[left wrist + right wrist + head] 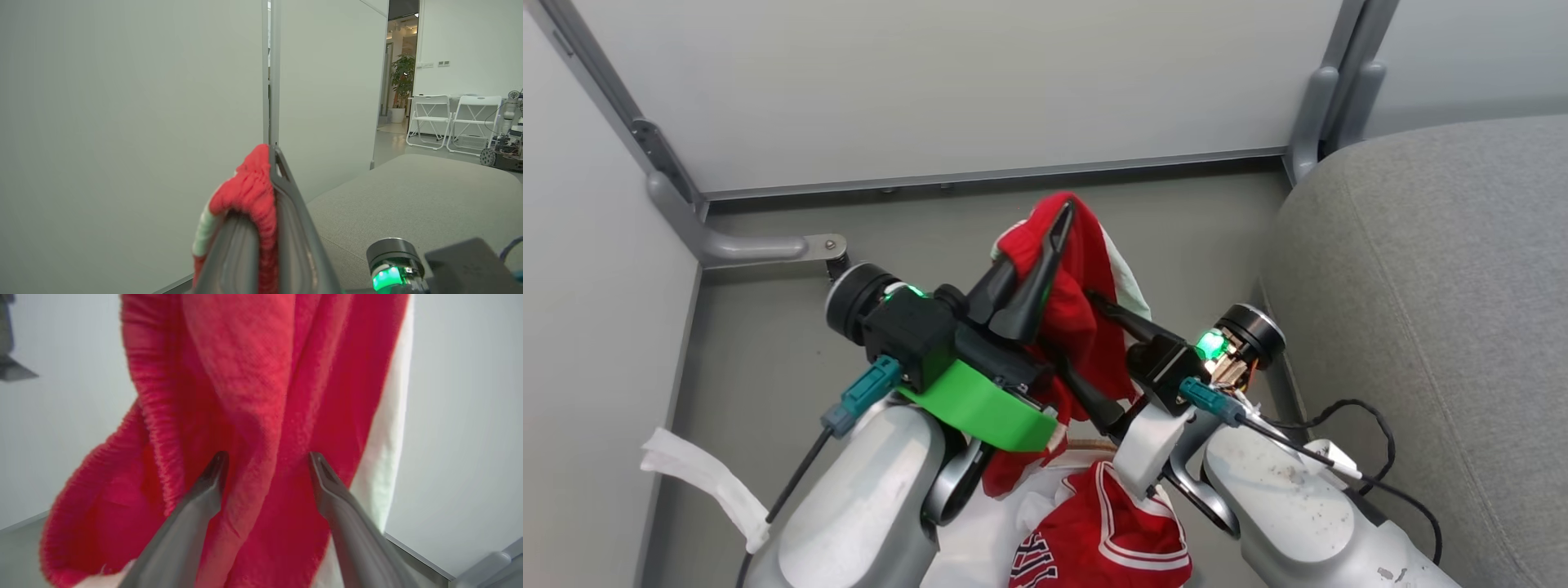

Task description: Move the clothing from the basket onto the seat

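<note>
A red piece of the clothing (pixel 1086 310) with a white side stripe hangs above the floor, and my left gripper (pixel 1058 224) is shut on its ribbed top edge (pixel 253 188). My right gripper (pixel 1078 335) reaches in from the right, open, its fingers on either side of a hanging fold (pixel 261 416). Below, the red jersey (pixel 1111 531) with black lettering lies in the basket (pixel 980 531), whose brown rim and white lining peek out between my forearms. The grey seat (pixel 1421 286) is to the right, also visible in the left wrist view (pixel 408 196).
Pale partition panels (pixel 947 82) with metal feet (pixel 768 245) close off the back and left. A white strip of cloth (pixel 703 482) shows beside my forearm at the left. White folding chairs (pixel 449 118) and a plant (pixel 402 77) stand far beyond the seat.
</note>
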Tool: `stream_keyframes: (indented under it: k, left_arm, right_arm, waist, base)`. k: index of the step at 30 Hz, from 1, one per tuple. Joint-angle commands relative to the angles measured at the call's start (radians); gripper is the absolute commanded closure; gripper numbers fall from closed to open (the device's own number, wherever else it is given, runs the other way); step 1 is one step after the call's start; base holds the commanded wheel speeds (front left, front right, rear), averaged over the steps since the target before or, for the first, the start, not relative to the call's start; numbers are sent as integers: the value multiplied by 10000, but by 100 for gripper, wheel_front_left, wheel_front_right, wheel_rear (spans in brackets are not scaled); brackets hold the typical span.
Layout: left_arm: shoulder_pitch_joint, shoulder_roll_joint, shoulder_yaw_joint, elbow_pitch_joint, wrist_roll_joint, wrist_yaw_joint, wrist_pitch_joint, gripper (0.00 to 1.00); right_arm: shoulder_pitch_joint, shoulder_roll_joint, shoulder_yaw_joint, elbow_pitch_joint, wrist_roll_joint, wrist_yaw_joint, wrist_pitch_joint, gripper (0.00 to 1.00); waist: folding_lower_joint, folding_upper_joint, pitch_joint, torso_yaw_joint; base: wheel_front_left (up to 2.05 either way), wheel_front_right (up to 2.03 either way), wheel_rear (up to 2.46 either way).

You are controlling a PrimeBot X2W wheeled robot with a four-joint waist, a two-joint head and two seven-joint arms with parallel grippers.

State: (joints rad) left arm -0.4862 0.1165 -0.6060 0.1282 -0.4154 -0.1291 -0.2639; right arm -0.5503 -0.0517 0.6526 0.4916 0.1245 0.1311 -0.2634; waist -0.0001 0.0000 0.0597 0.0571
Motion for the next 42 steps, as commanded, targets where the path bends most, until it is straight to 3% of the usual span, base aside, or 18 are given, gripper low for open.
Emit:
stream_keyframes:
  k: [1, 7, 8, 9, 10, 14, 21, 29, 37, 42]
  left_arm:
    - [-207, -25, -92, -64, -44, -24, -5, 100]
    - [-55, 83, -119, 25, -199, -24, -5, 100]
    - [16, 111, -41, 51, -183, -24, -3, 79]
    - [108, 138, -2, 91, -166, -24, -3, 51]
    - [158, 178, 69, 128, -128, -24, -3, 0]
    - [268, 359, 395, 210, 245, -24, -5, 0]
    - [570, 642, 495, 239, 669, -24, -3, 0]
    - [922, 925, -155, 272, 540, -24, -3, 0]
    - [560, 1076, -1303, 421, 22, -25, -3, 0]
    - [566, 1244, -1468, 551, -109, -25, -5, 0]
  right_arm:
    - [-153, 5, 125, 243, 372, -8, -21, 100]
    - [-241, -23, -13, 98, 1073, -8, -21, 100]
    - [-164, -22, -82, 32, 1112, -8, -21, 100]
    - [-52, -22, -205, -16, 1087, -8, -21, 100]
    - [34, -21, -284, -96, 1131, -8, -21, 100]
    - [264, -11, -727, -534, 1037, -10, -21, 100]
    - [769, -8, -1626, -1383, 893, -10, -22, 100]
    - [1335, 12, -2986, -2288, 724, -10, -21, 100]
    - [2392, 19, -4930, -3342, 329, -10, -21, 100]
    - [2592, 11, -5507, -3733, 73, -10, -21, 100]
  waist:
    - [1, 0, 34, 202]
    - [1, 0, 65, 132]
    - [1, 0, 70, 34]
    - [1, 0, 79, -113]
    - [1, 0, 91, -272]
    - [1, 0, 319, -1253]
    - [1, 0, 852, -3544]
    - [1, 0, 1256, -5872]
    - [1, 0, 1630, -6079]
    - [1, 0, 1939, -6082]
  base:
    - [0, 0, 0]
    - [0, 0, 0]
    - [0, 0, 0]
    - [0, 0, 0]
    - [0, 0, 0]
    - [0, 0, 0]
    - [0, 0, 0]
    - [0, 0, 0]
    - [0, 0, 0]
    - [0, 0, 0]
